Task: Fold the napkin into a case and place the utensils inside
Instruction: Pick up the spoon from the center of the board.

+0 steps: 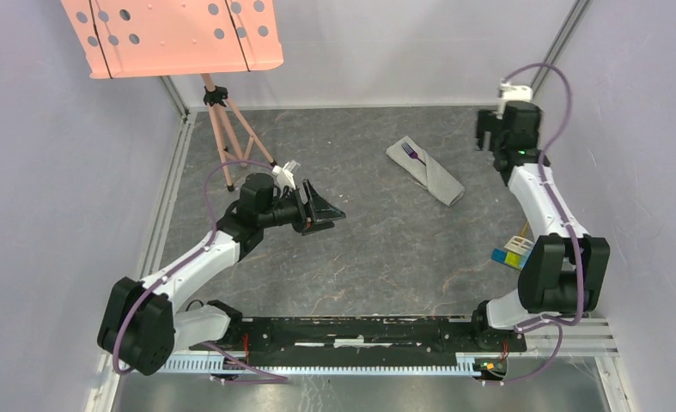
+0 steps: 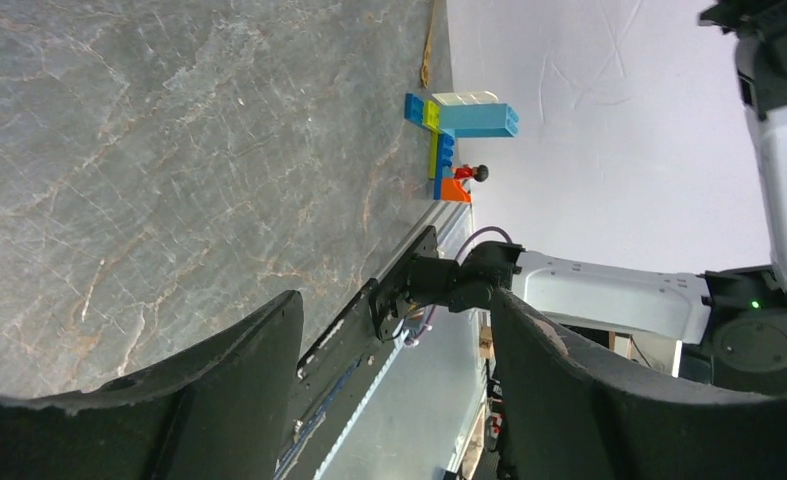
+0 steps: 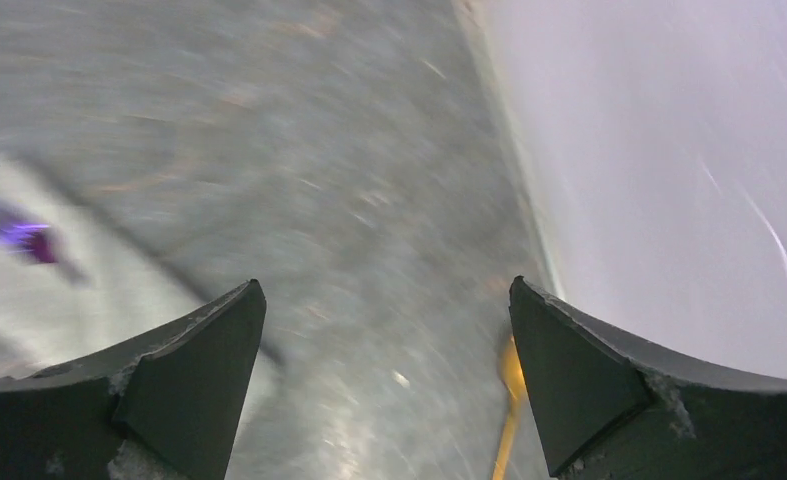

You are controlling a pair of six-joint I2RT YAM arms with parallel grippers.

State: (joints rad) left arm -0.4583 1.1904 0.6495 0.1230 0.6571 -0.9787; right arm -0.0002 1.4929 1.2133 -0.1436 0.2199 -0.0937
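The grey napkin lies folded as a narrow case (image 1: 429, 173) on the dark table at the back right. The purple fork (image 1: 412, 153) sticks out of its far end. In the blurred right wrist view the cloth (image 3: 39, 300) and the fork (image 3: 21, 240) show at the left. A thin gold object (image 3: 510, 395), which may be the spoon, lies by the right finger. My right gripper (image 1: 490, 136) (image 3: 384, 288) is open and empty, well above the table, right of the case. My left gripper (image 1: 324, 211) (image 2: 394, 300) is open and empty over the middle left.
Colourful toy blocks (image 1: 513, 253) (image 2: 451, 140) stand at the right wall beside the right arm. A salmon-pink perforated panel (image 1: 171, 34) on a tripod (image 1: 227, 129) stands at the back left. Walls close the table on three sides.
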